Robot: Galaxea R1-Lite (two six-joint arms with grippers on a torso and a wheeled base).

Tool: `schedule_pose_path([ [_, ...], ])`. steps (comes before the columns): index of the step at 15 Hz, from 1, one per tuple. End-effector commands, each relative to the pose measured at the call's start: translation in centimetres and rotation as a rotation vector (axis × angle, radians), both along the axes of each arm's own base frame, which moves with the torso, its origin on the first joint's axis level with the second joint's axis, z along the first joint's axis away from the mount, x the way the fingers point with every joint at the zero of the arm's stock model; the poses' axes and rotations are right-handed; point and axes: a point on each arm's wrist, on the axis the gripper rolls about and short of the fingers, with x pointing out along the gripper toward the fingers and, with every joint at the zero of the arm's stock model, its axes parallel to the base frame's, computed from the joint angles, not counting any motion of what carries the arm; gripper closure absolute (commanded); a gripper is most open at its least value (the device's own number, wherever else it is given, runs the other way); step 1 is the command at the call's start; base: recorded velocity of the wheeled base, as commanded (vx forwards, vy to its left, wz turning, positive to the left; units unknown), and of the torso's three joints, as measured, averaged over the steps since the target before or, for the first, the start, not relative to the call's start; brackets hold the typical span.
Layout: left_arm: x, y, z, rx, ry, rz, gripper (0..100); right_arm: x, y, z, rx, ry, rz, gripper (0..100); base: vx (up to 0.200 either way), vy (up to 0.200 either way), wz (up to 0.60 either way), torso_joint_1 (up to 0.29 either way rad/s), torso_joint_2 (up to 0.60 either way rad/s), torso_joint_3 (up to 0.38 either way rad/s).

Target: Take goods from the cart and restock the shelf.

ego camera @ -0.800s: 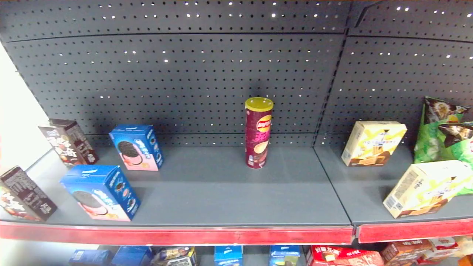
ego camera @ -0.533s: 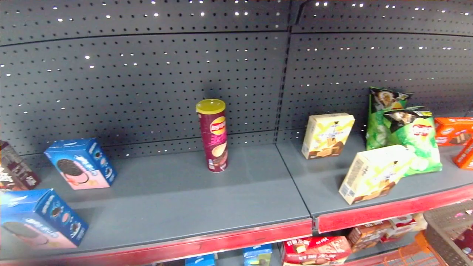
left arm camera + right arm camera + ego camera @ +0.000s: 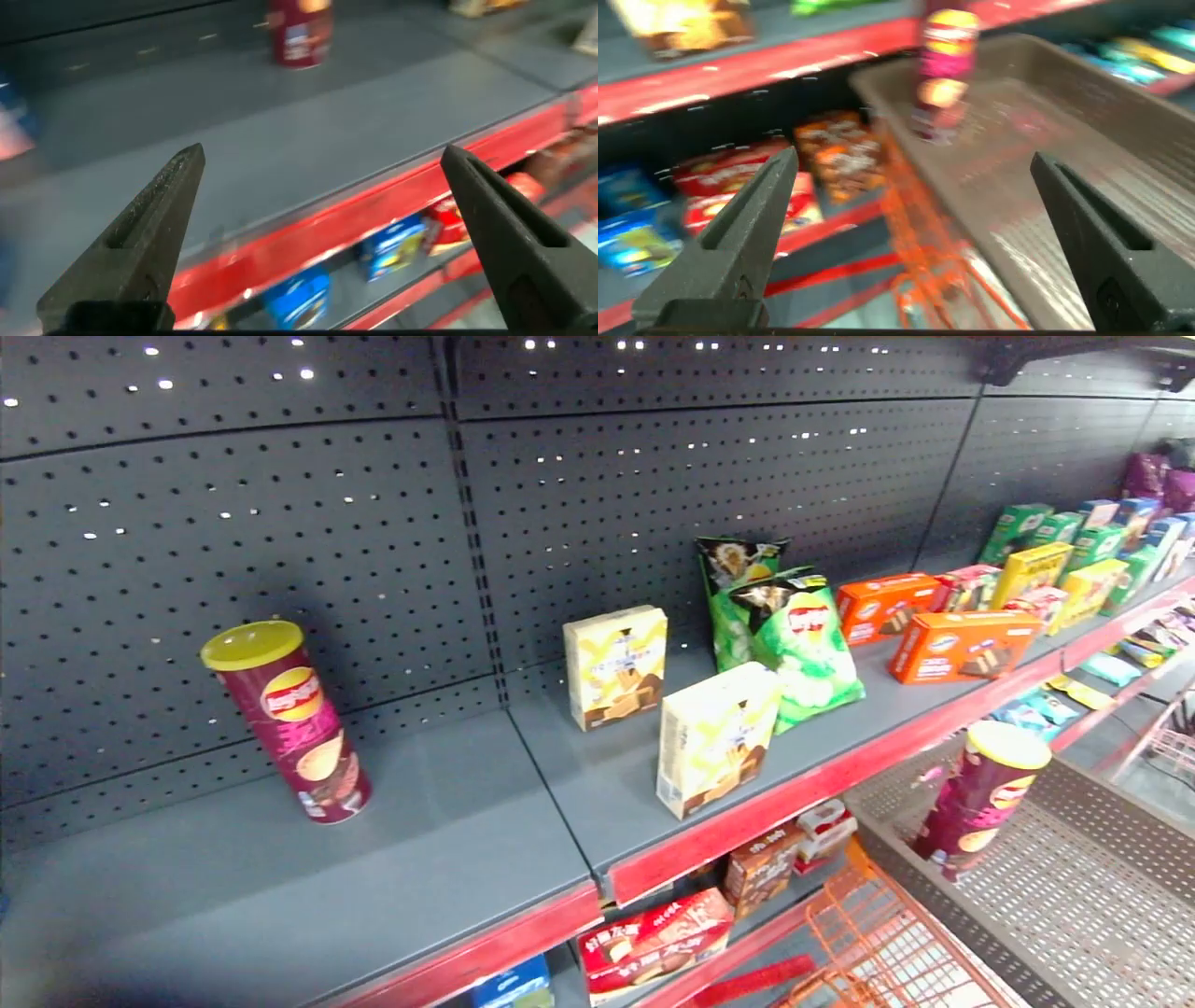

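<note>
On the grey perforated tray of the cart, at the robot's right and lower than the shelf, the cart can stands upright. It is a tall purple chips tube with a yellow lid, and I think it is the good to take next. A shelf can of the same kind stands near the perforated back wall, with free board around it.

The right gripper is wide open and holds nothing; the cart can is ahead of it, well apart. The left gripper is also spread wide and empty, facing the front of the shelf.

The danger I see is in the shape of the can: tall, narrow, smooth. If one finger touches it before the other, it may fall and roll on the tray. A grip too high or off-centre may let it slip or tilt — and then, when set down beside the shelf can, it may knock that one over. The raised rim of the tray could also catch the gripper on a low approach.
</note>
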Motion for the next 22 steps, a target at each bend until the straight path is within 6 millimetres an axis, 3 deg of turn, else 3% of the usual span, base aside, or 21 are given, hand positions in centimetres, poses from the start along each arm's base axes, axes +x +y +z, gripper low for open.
schedule_pose_path([
  [1, 0.01, 0.00, 0.00, 0.000, 0.001, 0.001, 0, 0.00, 0.00, 0.00, 0.000, 0.000, 0.000, 0, 0.000, 0.000, -0.60, 0.007, 0.00, 0.002],
  [3, -0.01, 0.00, 0.00, 0.000, -0.001, 0.001, 0, 0.00, 0.00, 0.00, 0.000, 0.000, 0.000, 0, 0.000, 0.000, -0.60, 0.000, 0.00, 0.009],
  [22, 0.02, 0.00, -0.01, -0.002, 0.004, 0.001, 0, 0.00, 0.00, 0.00, -0.002, 0.000, 0.000, 0, 0.000, 0.000, -0.03, 0.000, 0.00, 0.000],
])
